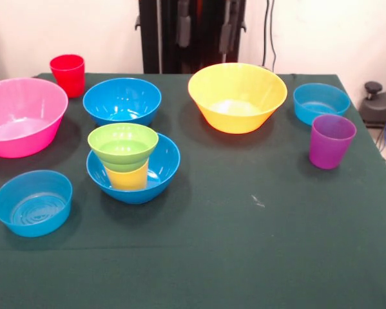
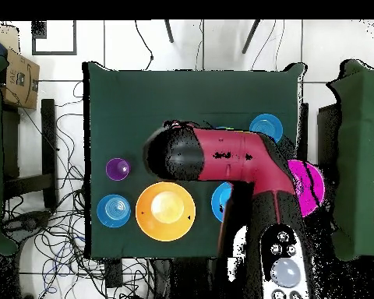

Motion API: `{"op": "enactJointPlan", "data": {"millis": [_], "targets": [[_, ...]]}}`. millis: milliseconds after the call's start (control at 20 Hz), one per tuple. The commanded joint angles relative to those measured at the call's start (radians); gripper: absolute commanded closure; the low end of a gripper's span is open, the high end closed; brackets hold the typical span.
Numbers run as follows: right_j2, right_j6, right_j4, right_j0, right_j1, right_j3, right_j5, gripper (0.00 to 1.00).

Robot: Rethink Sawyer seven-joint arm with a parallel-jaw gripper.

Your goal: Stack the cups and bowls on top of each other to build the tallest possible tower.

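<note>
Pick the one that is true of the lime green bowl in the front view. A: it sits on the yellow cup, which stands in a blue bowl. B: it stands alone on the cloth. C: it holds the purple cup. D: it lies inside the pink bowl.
A: the lime green bowl rests on the yellow cup, which stands inside a blue bowl.

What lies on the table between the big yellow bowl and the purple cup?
In the front view, nothing: only bare green tablecloth separates the yellow bowl from the purple cup. The small light-blue bowl sits behind that stretch, not in it.
</note>
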Motion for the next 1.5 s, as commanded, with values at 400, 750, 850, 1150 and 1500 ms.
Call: {"op": "enactJointPlan", "data": {"millis": [400,750,850,1150,1500], "targets": [[-0.083,0.268,0.044,0.132,0.109,-0.16,0.176,0.0],[-0.124,0.269,0.053,0.158,0.106,-0.15,0.164,0.0],[-0.127,0.268,0.058,0.161,0.112,-0.151,0.156,0.0],[-0.143,0.268,0.069,0.174,0.124,-0.157,0.15,0.0],[-0.158,0.264,0.082,0.182,0.132,-0.165,0.151,0.0]]}}
